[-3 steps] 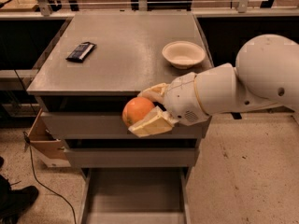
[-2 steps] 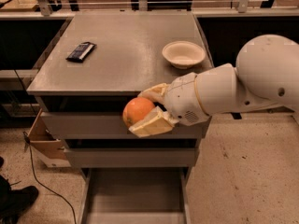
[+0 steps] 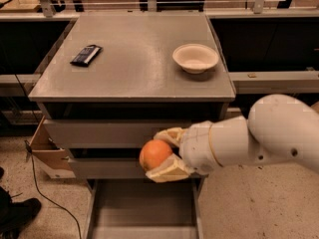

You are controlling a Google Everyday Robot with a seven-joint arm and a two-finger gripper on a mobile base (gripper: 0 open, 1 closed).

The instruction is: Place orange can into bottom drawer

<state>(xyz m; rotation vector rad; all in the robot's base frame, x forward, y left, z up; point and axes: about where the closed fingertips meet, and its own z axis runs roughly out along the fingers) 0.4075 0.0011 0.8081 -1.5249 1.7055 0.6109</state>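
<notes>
The orange can is a round orange ball held between the two pale fingers of my gripper. The gripper comes in from the right on a thick white arm and is shut on the ball. It hangs in front of the middle drawer of the grey cabinet, just above the bottom drawer. The bottom drawer is pulled out and its flat grey floor shows below the ball.
On the cabinet top lie a flat black packet at the left and a white bowl at the right. A cardboard box stands left of the cabinet. A cable and a dark shoe are on the floor.
The gripper with the orange ball has moved down from the level of the top drawer to the front of the middle drawer, closer to the open bottom drawer.
</notes>
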